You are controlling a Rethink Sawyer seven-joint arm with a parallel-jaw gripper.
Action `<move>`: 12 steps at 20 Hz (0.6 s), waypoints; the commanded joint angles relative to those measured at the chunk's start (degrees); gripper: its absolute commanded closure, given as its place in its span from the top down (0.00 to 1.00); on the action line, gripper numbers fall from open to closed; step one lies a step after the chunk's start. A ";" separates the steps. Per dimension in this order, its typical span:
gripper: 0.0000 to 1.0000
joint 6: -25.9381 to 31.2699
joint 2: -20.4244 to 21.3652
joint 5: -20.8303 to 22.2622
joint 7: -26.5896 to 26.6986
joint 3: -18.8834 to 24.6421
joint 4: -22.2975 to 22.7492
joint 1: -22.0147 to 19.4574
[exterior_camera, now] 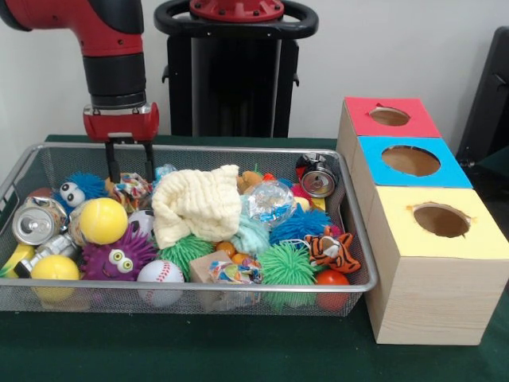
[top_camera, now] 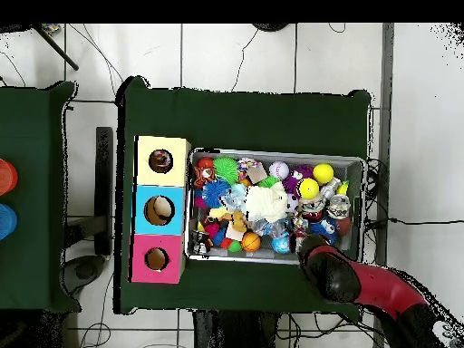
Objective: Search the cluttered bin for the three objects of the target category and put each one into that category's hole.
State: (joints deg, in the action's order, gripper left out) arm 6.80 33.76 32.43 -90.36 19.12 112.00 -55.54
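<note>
A wire mesh bin (exterior_camera: 199,287) (top_camera: 272,152) is packed with small things. Among them are two yellow balls (exterior_camera: 103,220), a baseball (exterior_camera: 160,272), a cream cloth (exterior_camera: 196,204) (top_camera: 265,202), green spiky balls (exterior_camera: 287,265), a purple fuzzy toy with eyes (exterior_camera: 119,256), a tiger toy (exterior_camera: 332,249) and shiny cans (exterior_camera: 36,222). My gripper (exterior_camera: 130,177) is open and hangs over the bin's far edge, left of the middle, its fingertips just above a colourful wrapped item (exterior_camera: 132,191). In the overhead view the red arm (top_camera: 331,272) hides the gripper.
Three wooden boxes stand in a row beside the bin, each with a round hole on top: red (exterior_camera: 421,125) (top_camera: 140,275), blue (exterior_camera: 374,171) (top_camera: 143,227) and yellow (exterior_camera: 413,239) (top_camera: 145,177). Green cloth (exterior_camera: 238,350) covers the table.
</note>
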 commanded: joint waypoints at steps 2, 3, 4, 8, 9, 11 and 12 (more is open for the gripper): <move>1.00 -1.55 0.22 2.36 -4.02 -1.37 -5.51 -0.59; 1.00 -1.82 0.25 2.53 -4.03 -1.61 -5.65 -0.43; 1.00 -1.84 0.27 2.54 -4.04 -1.76 -5.85 -0.18; 0.00 -3.60 0.46 2.66 -4.84 -3.04 -6.19 0.90; 0.00 -3.76 0.47 2.67 -4.81 -2.84 -6.03 0.70; 0.00 -4.06 0.47 2.70 -4.76 -2.44 -5.70 0.31; 0.00 -4.32 0.46 2.78 -4.75 -2.42 -5.64 0.29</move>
State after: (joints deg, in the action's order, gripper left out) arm 6.74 33.81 32.42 -90.36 16.83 111.77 -55.33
